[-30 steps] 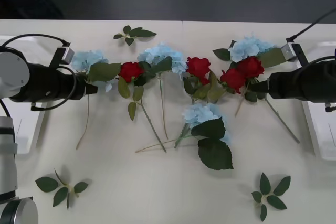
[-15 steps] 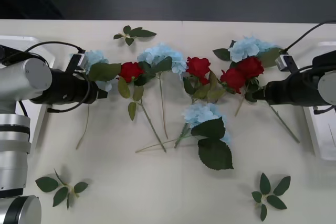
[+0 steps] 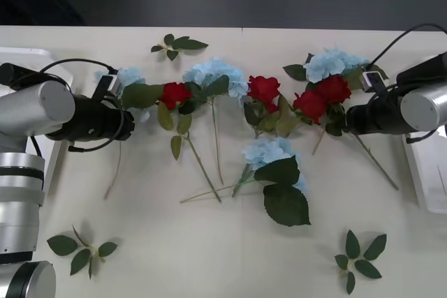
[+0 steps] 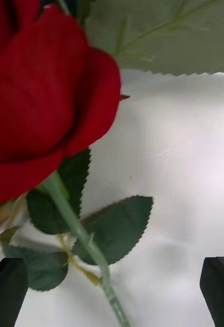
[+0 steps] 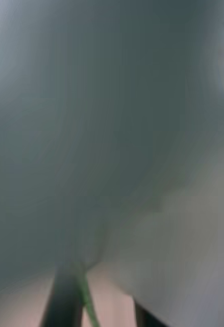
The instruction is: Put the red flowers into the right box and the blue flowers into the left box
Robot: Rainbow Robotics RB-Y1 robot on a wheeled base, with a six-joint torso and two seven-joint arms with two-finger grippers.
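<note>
Right pincer [image 4: 112,294] is spread wide, low over the counter [image 3: 209,256], a red flower [image 4: 40,97] stem running between its fingers, nothing grasped. Left pincer [image 3: 133,120] sits at the leftmost blue flower [image 3: 126,78], closing on its stem. Red and blue flowers lie in a row across the counter, except one blue flower below it. Left box [image 3: 28,54] and right box [image 3: 426,172] sit at the counter's edges.

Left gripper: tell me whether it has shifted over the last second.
Yes. In the front view the left gripper has advanced along the table, away from the left box and toward the leftmost blue flower.
</note>
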